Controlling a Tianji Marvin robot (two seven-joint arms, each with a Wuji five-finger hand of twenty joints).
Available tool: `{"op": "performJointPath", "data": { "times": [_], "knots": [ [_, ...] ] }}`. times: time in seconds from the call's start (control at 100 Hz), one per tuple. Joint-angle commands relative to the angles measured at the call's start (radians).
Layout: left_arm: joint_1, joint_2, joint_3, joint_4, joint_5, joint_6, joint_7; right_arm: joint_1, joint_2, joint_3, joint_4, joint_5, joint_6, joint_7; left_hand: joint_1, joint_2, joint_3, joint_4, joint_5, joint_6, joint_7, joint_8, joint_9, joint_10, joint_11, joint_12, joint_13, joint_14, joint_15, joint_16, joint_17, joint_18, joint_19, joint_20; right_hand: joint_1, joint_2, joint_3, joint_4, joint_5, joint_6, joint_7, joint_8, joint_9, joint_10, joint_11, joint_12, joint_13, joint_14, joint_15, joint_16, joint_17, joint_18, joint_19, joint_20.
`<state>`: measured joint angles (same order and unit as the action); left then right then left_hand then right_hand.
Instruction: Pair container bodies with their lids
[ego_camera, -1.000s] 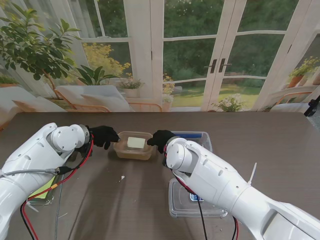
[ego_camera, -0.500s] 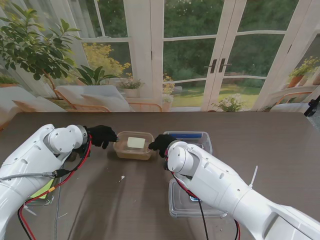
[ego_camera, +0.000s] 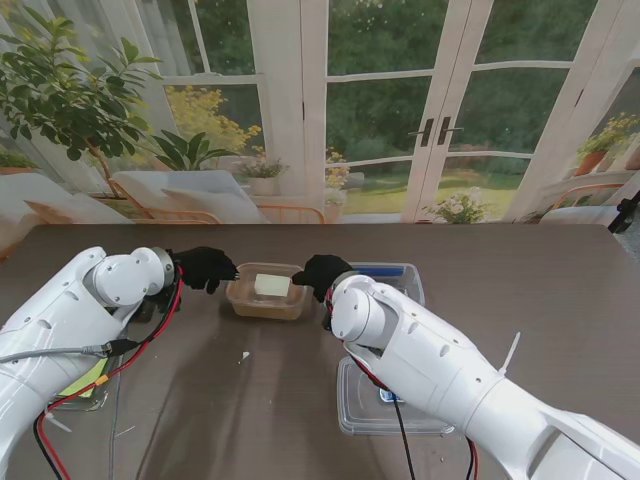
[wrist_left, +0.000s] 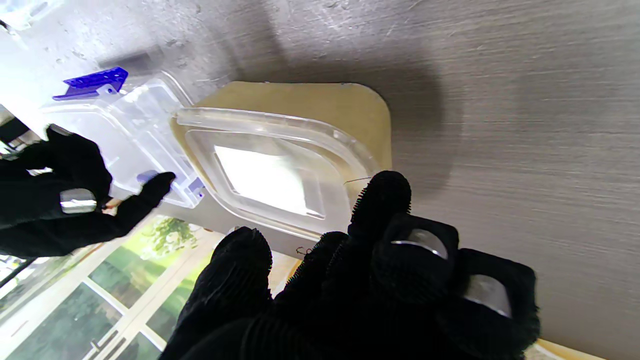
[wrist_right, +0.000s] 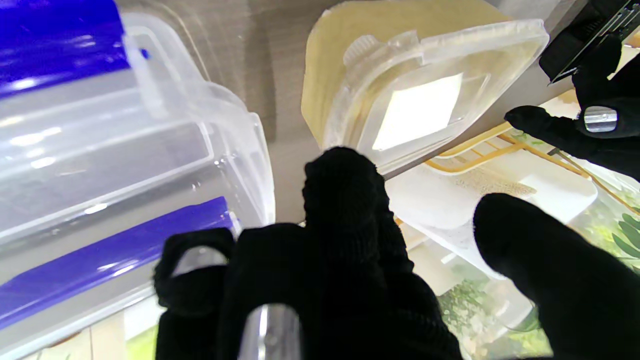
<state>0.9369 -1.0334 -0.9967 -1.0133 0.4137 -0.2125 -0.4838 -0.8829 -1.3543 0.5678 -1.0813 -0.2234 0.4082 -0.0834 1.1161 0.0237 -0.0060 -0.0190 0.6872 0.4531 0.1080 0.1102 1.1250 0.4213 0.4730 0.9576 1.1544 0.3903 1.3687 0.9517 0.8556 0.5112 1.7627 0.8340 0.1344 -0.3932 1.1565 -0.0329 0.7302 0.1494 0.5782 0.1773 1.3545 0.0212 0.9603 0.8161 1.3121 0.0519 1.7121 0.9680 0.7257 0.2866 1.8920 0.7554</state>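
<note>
Fingers of the left hand are loosely curled and hold nothing, their tips just beside the left edge of the amber container; from the wrist view I cannot tell whether one tip brushes its rim. Going right, that container sits in the middle of the table with a clear lid already on it and a pale square showing through, whether a label or contents I cannot say. The right hand hovers just beside its right edge, fingers mostly closed. Farther right stands the clear box with blue latches, its clear lid on, nothing discernible inside. Near the robot, on the right, lies a separate clear container. The risks, as I judge them: with both hands flanking the amber container, an uneven squeeze could skid it or pop the lid askew; the right hand, being close to the latched box, could knock it sideways; and the right forearm passes over the separate clear container and could drag it.
</note>
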Motion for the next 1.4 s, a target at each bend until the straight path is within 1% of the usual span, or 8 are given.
{"op": "performJointPath", "data": {
  "times": [0.0,0.18,0.27,0.63,1.07,1.21,1.29,1.39],
  "knots": [
    [-0.013,-0.006,0.011,-0.008,-0.014,-0.012,-0.021,0.026,-0.027,-0.016,0.031,0.0,-0.014,0.011,-0.02,0.05,-0.003,0.015,0.003,-0.005,0.006,0.007,0.0,0.045,0.028,0.019,-0.007,0.036,-0.007,0.002,-0.006,-0.019,0.049,0.02,-0.019,0.01,-0.031,-0.005,-0.035,-0.005,-0.012,0.0,0.083,0.089,-0.012,-0.013,-0.001,-0.025,0.024,-0.01,0.451,0.03,0.109,-0.023],
    [-0.013,-0.009,0.03,-0.016,-0.034,-0.016,-0.028,0.066,-0.07,-0.042,0.115,0.024,-0.037,-0.007,-0.02,0.051,-0.002,0.015,-0.001,-0.007,0.004,0.007,-0.001,0.045,0.031,0.024,-0.007,0.035,-0.007,0.002,-0.006,-0.019,0.049,0.021,-0.015,0.01,-0.024,-0.007,-0.081,-0.021,-0.017,0.001,0.064,0.094,-0.014,-0.01,-0.001,-0.006,0.008,-0.019,0.448,0.057,0.089,-0.028],
    [-0.004,-0.008,0.028,-0.03,-0.039,-0.01,-0.033,0.083,-0.094,-0.053,0.156,0.034,-0.047,-0.022,-0.02,0.051,-0.003,0.015,0.0,-0.006,0.005,0.007,-0.001,0.046,0.032,0.025,-0.007,0.035,-0.007,0.002,-0.006,-0.019,0.049,0.021,-0.015,0.01,-0.023,-0.007,-0.101,-0.025,-0.022,0.001,0.061,0.095,-0.017,-0.011,-0.002,-0.006,0.007,-0.02,0.448,0.064,0.087,-0.028],
    [0.041,-0.004,0.014,-0.072,-0.044,0.029,-0.045,0.136,-0.179,-0.089,0.3,0.077,-0.073,-0.038,-0.019,0.052,-0.003,0.015,0.0,-0.005,0.005,0.007,-0.001,0.047,0.033,0.027,-0.011,0.039,-0.01,0.002,-0.009,-0.019,0.046,0.022,-0.015,0.011,-0.023,-0.008,-0.109,-0.031,-0.016,0.005,0.061,0.098,-0.024,-0.017,-0.002,0.001,0.011,-0.021,0.448,0.071,0.085,-0.026],
    [0.071,-0.001,0.009,-0.092,-0.04,0.065,-0.053,0.188,-0.287,-0.104,0.523,0.101,-0.133,-0.061,-0.019,0.053,-0.003,0.014,-0.002,-0.006,0.004,0.007,-0.002,0.049,0.032,0.028,-0.015,0.043,-0.013,0.004,-0.014,-0.017,0.041,0.023,-0.014,0.01,-0.02,-0.008,-0.115,-0.032,-0.013,0.008,0.061,0.096,-0.025,-0.019,-0.002,0.001,0.007,-0.023,0.448,0.071,0.084,-0.024],
    [0.084,0.001,0.002,-0.105,-0.034,0.079,-0.056,0.194,-0.301,-0.101,0.558,0.104,-0.147,-0.063,-0.019,0.053,-0.003,0.014,-0.002,-0.005,0.004,0.007,-0.002,0.049,0.032,0.028,-0.015,0.044,-0.013,0.005,-0.014,-0.017,0.041,0.024,-0.016,0.011,-0.02,-0.009,-0.114,-0.03,-0.011,0.009,0.061,0.098,-0.025,-0.02,-0.002,-0.001,0.007,-0.023,0.447,0.075,0.082,-0.024],
    [0.091,0.001,0.0,-0.11,-0.032,0.088,-0.057,0.194,-0.302,-0.098,0.566,0.105,-0.152,-0.063,-0.018,0.053,-0.003,0.014,-0.003,-0.005,0.004,0.007,-0.003,0.049,0.032,0.028,-0.015,0.044,-0.013,0.005,-0.014,-0.017,0.04,0.025,-0.015,0.01,-0.02,-0.009,-0.114,-0.031,-0.011,0.009,0.061,0.098,-0.025,-0.021,-0.003,0.007,0.008,-0.023,0.447,0.076,0.082,-0.024],
    [0.1,0.002,-0.002,-0.118,-0.03,0.098,-0.058,0.192,-0.303,-0.092,0.572,0.109,-0.155,-0.064,-0.018,0.054,-0.003,0.015,-0.003,-0.006,0.004,0.007,-0.003,0.049,0.032,0.028,-0.015,0.044,-0.013,0.005,-0.015,-0.017,0.039,0.025,-0.015,0.01,-0.021,-0.009,-0.114,-0.029,-0.011,0.009,0.061,0.098,-0.025,-0.021,-0.002,0.001,0.007,-0.024,0.447,0.076,0.082,-0.023]
  ]
}}
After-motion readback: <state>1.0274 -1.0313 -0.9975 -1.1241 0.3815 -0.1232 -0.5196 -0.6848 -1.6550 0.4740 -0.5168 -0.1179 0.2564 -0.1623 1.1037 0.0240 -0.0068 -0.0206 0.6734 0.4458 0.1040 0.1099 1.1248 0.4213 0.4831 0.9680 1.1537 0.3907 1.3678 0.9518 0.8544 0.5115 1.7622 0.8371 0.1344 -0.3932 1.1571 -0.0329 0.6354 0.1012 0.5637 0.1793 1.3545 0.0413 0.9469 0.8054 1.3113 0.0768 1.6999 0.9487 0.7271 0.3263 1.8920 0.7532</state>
